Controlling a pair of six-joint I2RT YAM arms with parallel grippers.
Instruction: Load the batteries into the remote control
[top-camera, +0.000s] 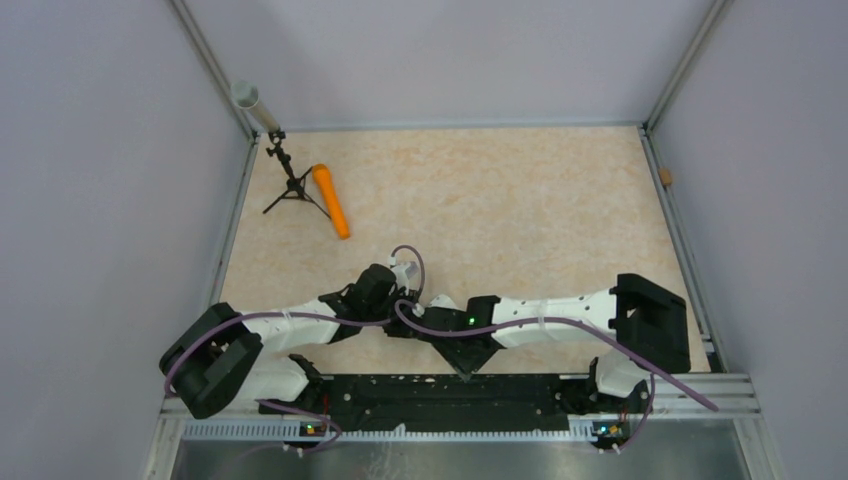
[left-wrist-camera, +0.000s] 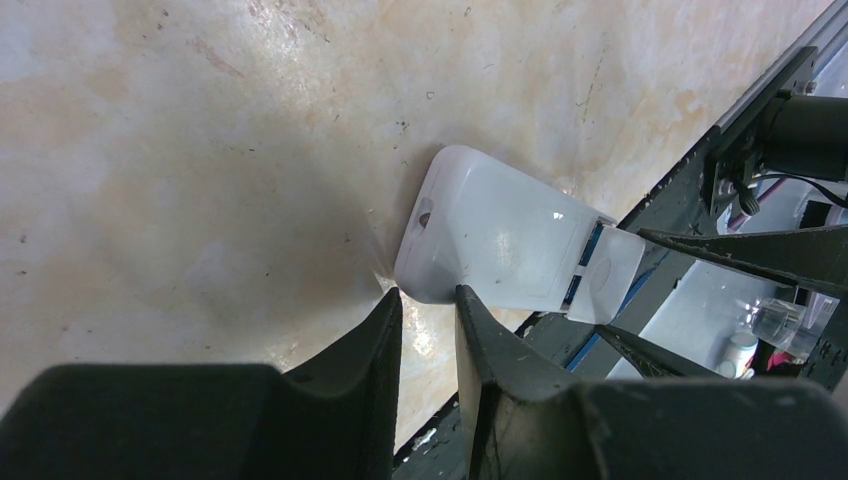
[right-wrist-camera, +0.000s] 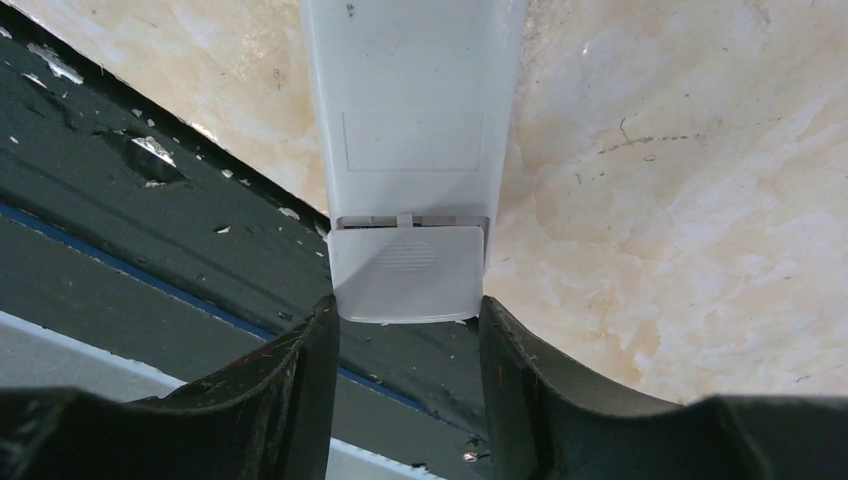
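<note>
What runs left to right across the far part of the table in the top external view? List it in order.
grey tube → black tripod → orange cylinder → small tan object at the right edge

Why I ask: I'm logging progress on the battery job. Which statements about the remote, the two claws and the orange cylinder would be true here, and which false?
1. The remote shows its plain white back. True.
2. The right claw has a finger on each side of the battery cover. True.
3. The battery cover sits flush and fully closed. False: a gap shows between it and the remote's body.
4. The orange cylinder lies between the two claws. False: it lies toward the far left of the table, beside a small tripod.
5. The left claw is spread wide. False: its fingers stand close together, near the remote's corner.
</note>
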